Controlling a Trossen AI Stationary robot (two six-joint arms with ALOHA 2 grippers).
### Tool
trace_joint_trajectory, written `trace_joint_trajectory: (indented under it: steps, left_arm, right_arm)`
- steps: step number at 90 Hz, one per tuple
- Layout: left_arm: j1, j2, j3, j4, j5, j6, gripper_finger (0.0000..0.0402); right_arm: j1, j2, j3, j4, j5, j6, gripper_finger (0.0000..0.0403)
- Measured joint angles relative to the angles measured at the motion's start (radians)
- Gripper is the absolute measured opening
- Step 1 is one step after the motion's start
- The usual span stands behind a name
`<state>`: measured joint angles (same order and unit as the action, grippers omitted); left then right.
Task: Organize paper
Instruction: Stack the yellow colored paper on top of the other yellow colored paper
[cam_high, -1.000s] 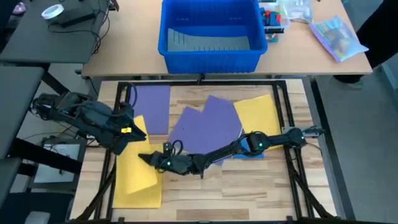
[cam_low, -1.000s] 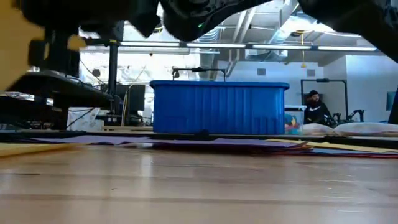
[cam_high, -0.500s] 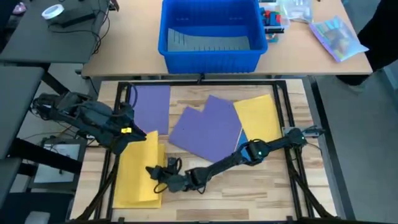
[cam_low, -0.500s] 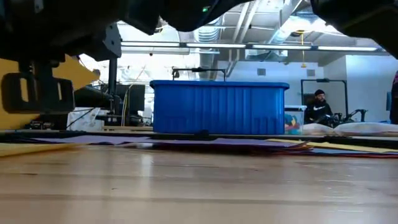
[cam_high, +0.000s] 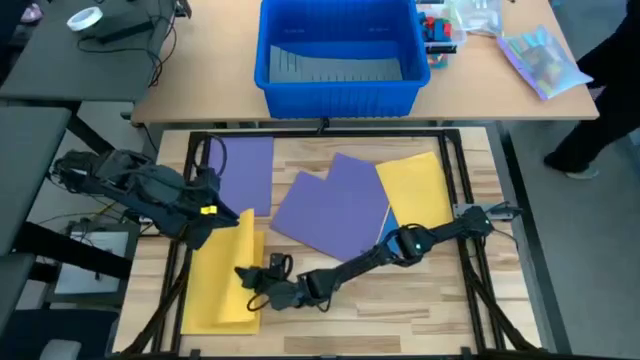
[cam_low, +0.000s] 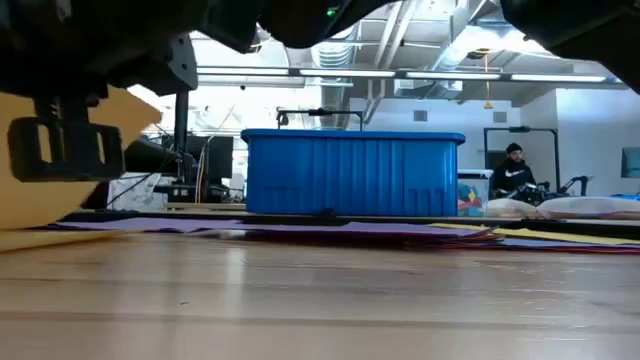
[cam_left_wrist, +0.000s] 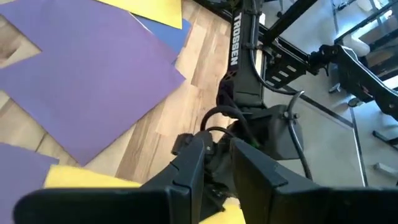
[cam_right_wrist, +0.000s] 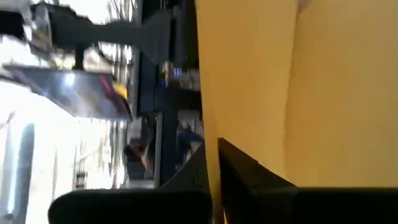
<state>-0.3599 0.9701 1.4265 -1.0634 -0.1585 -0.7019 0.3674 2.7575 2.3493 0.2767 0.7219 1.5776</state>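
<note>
Yellow sheet (cam_high: 222, 275) at table's front-left, inner edge pinched by right gripper (cam_high: 252, 279) only, left gripper empty near far corner; advise level carry, clear of purple sheets (cam_high: 335, 205), to avoid creasing.

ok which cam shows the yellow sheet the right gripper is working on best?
High view: the yellow sheet shows nearly whole, left gripper at its far corner, right gripper at its right edge. Low view catches only a lifted piece; right wrist view sees it close-up, edge-on; left wrist view only a sliver.
</note>
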Motion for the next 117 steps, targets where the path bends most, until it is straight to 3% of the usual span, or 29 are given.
trace_joint_trajectory:
  steps: [9, 22, 41, 64, 85, 117]
  left_arm:
    - [0.0, 0.012, 0.0, 0.0, 0.0, 0.001, 0.0061]
    - [0.0, 0.025, 0.0, 0.0, 0.0, -0.002, 0.0061]
    - [0.0, 0.024, 0.0, -0.001, 0.0, -0.002, 0.0061]
    - [0.0, 0.024, 0.0, -0.057, 0.001, -0.01, 0.0061]
    - [0.0, 0.025, 0.0, -0.073, 0.001, -0.011, 0.0061]
    - [0.0, 0.025, 0.0, -0.077, 0.001, -0.02, 0.0061]
  right_arm:
    - [-0.012, 0.0, 0.0, 0.0, -0.063, -0.048, 0.003]
    - [-0.03, 0.0, 0.0, -0.007, -0.131, -0.142, 0.0096]
    - [-0.05, 0.0, 0.0, -0.066, -0.179, -0.153, 0.0172]
    - [-0.05, 0.0, 0.004, -0.112, -0.362, -0.028, 0.0165]
    - [-0.061, 0.0, 0.004, -0.166, -0.374, 0.018, 0.0147]
    - [-0.064, -0.001, 0.004, -0.191, -0.433, -0.067, 0.0146]
